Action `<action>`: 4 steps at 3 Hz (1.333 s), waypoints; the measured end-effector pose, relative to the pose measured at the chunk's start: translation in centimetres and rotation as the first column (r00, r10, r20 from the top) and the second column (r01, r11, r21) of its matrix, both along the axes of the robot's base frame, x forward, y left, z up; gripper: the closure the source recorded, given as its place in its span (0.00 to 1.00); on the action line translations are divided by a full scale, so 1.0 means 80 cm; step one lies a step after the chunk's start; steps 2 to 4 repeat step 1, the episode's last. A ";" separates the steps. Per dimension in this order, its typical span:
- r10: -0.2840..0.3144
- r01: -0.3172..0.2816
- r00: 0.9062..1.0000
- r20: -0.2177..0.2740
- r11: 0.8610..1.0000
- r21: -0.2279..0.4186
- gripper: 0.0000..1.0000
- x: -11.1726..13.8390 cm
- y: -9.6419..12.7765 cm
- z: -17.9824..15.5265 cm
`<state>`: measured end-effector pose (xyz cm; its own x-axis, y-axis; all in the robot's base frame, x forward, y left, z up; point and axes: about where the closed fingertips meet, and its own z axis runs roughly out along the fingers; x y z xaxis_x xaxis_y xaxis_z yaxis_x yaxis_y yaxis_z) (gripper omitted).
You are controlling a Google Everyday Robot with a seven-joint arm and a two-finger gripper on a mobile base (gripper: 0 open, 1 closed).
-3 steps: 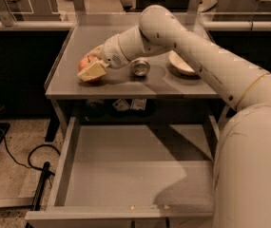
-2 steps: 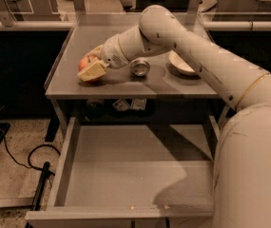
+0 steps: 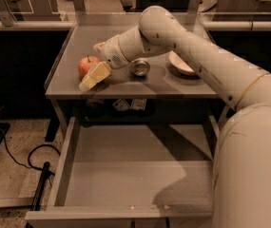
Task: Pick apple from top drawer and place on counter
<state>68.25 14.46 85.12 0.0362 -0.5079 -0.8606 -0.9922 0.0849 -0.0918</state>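
Observation:
The red apple (image 3: 86, 64) rests on the grey counter (image 3: 125, 32), near its front left corner. My gripper (image 3: 90, 65) reaches in from the right and straddles the apple, open: one pale finger (image 3: 95, 76) lies in front of the apple, the other (image 3: 99, 46) stands a little behind it with a gap. The top drawer (image 3: 135, 175) is pulled out below the counter and its flat grey bottom holds nothing.
A silver can (image 3: 140, 67) lies on its side on the counter just right of my wrist. A white bowl (image 3: 180, 63) sits further right. My arm crosses the counter's right half. A black cable (image 3: 30, 156) lies on the floor at the left.

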 end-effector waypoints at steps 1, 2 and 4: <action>0.000 0.000 1.000 0.000 1.000 0.000 0.00 0.000 0.000 0.000; 0.000 0.000 1.000 0.000 1.000 0.000 0.00 0.000 0.000 0.000; 0.000 0.000 1.000 0.000 1.000 0.000 0.00 0.000 0.000 0.000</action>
